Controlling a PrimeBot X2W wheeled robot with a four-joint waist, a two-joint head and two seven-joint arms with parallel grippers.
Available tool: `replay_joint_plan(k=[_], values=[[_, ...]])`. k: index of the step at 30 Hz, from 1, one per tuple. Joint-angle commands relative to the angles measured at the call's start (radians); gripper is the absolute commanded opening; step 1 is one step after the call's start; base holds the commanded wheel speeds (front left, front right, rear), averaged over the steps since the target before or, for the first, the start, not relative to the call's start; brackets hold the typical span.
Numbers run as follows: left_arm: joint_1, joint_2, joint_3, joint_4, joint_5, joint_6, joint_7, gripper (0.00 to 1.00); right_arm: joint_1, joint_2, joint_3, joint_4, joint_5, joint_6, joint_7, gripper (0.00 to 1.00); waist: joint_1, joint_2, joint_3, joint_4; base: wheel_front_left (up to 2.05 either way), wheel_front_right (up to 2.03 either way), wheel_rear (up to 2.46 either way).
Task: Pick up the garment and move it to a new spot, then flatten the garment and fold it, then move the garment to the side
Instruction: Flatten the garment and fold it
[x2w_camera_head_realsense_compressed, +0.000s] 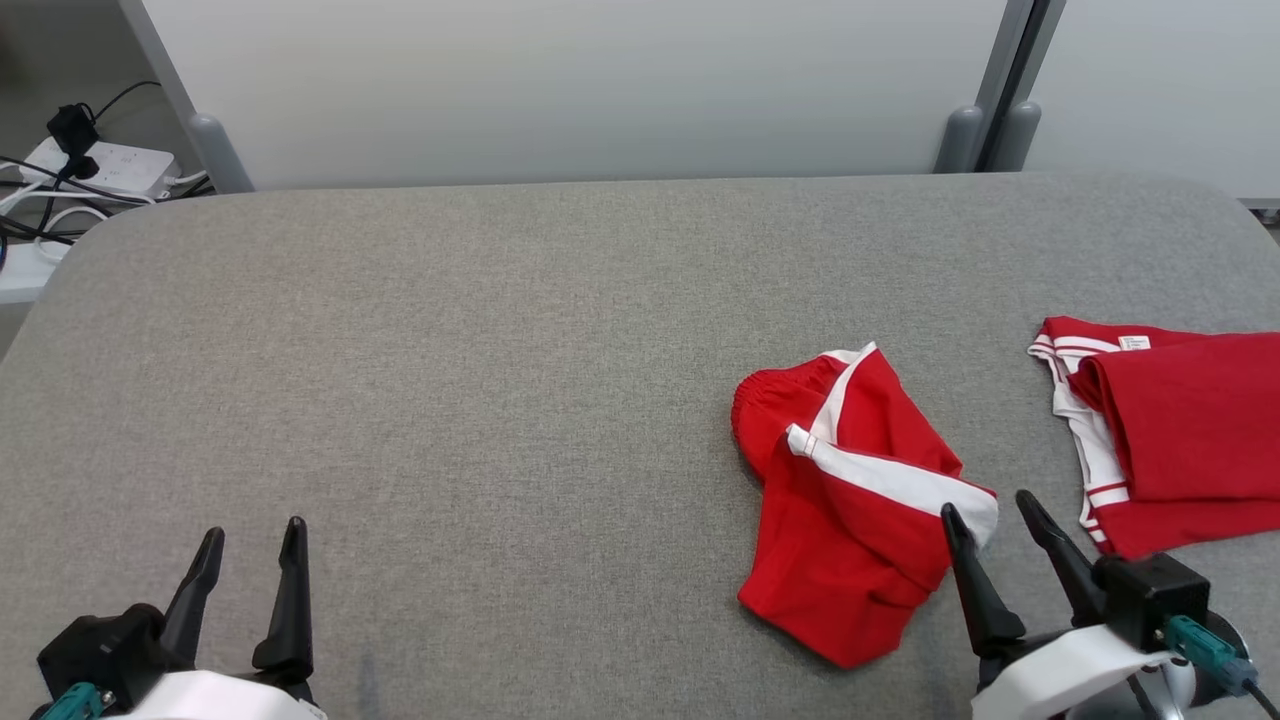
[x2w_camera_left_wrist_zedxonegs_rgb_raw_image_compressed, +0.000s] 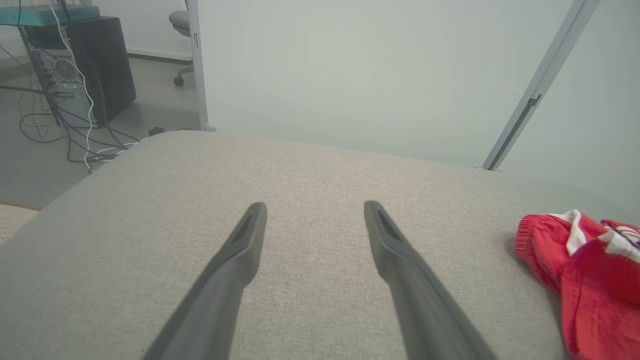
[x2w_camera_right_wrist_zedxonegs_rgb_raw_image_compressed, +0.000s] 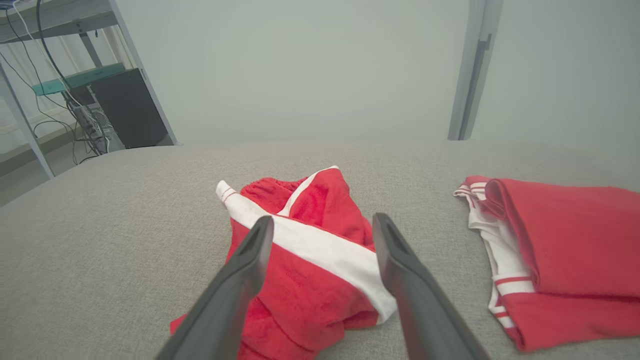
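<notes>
Head view: crumpled garment (x2w_camera_head_realsense_compressed: 850, 510) lies just left of spread right claw (x2w_camera_head_realsense_compressed: 987, 503).

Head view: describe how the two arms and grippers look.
The left gripper and right gripper each have two long, matte black jaws tapering to points, on a black blocky housing. Behind that comes a smooth white forearm shell. Each wrist carries a teal connector; the right one trails a dark cable.
</notes>
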Motion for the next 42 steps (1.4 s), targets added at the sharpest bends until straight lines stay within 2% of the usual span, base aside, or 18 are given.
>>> replay_joint_plan(k=[1,10,11,13,19,20,21,22,23,27,31,36,42], values=[[-0.048,0.024,0.036,-0.027,0.012,0.009,-0.002,1.00,-0.051,-0.016,0.033,-0.014,-0.009,-0.003,0.003,1.00,0.0000,0.0000,0.003,0.001,0.00,0.00,0.00],[-0.105,0.002,-0.008,-0.027,0.030,-0.003,0.016,1.00,-0.268,-0.053,0.204,0.135,-0.014,-0.003,0.070,1.00,0.0000,0.0000,0.028,0.020,0.00,0.00,0.00],[-0.123,-0.007,-0.023,-0.020,0.033,-0.011,0.021,1.00,-0.328,-0.058,0.259,0.187,-0.009,-0.003,0.081,1.00,0.0000,0.0000,0.030,0.033,0.00,0.00,0.00],[-0.141,-0.017,-0.039,-0.011,0.039,-0.018,0.025,1.00,-0.370,-0.062,0.297,0.243,-0.006,-0.003,0.097,1.00,0.0000,0.0000,0.030,0.049,0.00,0.00,0.00],[-0.179,-0.038,-0.072,0.009,0.048,-0.035,0.032,1.00,-0.444,-0.067,0.355,0.373,0.012,-0.003,0.135,1.00,0.0000,0.0000,0.040,0.079,0.00,0.00,0.00],[-0.181,-0.039,-0.073,0.012,0.049,-0.035,0.033,1.00,-0.453,-0.067,0.360,0.389,0.013,-0.003,0.141,0.96,0.0000,0.0000,0.042,0.079,0.00,0.00,0.00],[-0.183,-0.040,-0.074,0.014,0.049,-0.035,0.032,1.00,-0.461,-0.066,0.363,0.402,0.017,-0.003,0.143,0.49,0.0000,0.0000,0.044,0.078,0.00,0.00,0.00],[-0.184,-0.041,-0.074,0.015,0.048,-0.035,0.031,1.00,-0.468,-0.064,0.365,0.411,0.021,-0.003,0.141,0.10,0.0000,0.0000,0.046,0.077,0.00,0.00,0.00],[-0.185,-0.041,-0.073,0.016,0.049,-0.035,0.030,1.00,-0.472,-0.064,0.363,0.422,0.022,-0.003,0.143,0.00,0.0000,0.0000,0.049,0.074,0.00,0.00,0.00],[-0.192,-0.043,-0.073,0.018,0.050,-0.034,0.027,1.00,-0.476,-0.060,0.336,0.425,0.045,-0.003,0.100,0.00,0.0000,0.0000,0.057,0.063,0.00,0.00,0.00],[-0.197,-0.041,-0.073,0.017,0.053,-0.032,0.026,1.00,-0.444,-0.058,0.276,0.374,0.073,-0.003,0.032,0.00,0.0000,0.0000,0.065,0.044,0.00,0.00,0.00],[-0.210,-0.045,-0.081,0.016,0.054,-0.037,0.028,1.00,-0.326,-0.049,0.102,0.275,0.091,-0.003,-0.042,0.00,0.0000,0.0000,0.073,0.024,0.00,0.00,0.00],[-0.222,-0.043,-0.092,0.018,0.055,-0.046,0.037,1.00,-0.150,-0.007,-0.069,0.169,0.072,-0.003,-0.049,0.00,0.0000,0.0000,0.092,-0.016,0.00,0.00,0.00]])
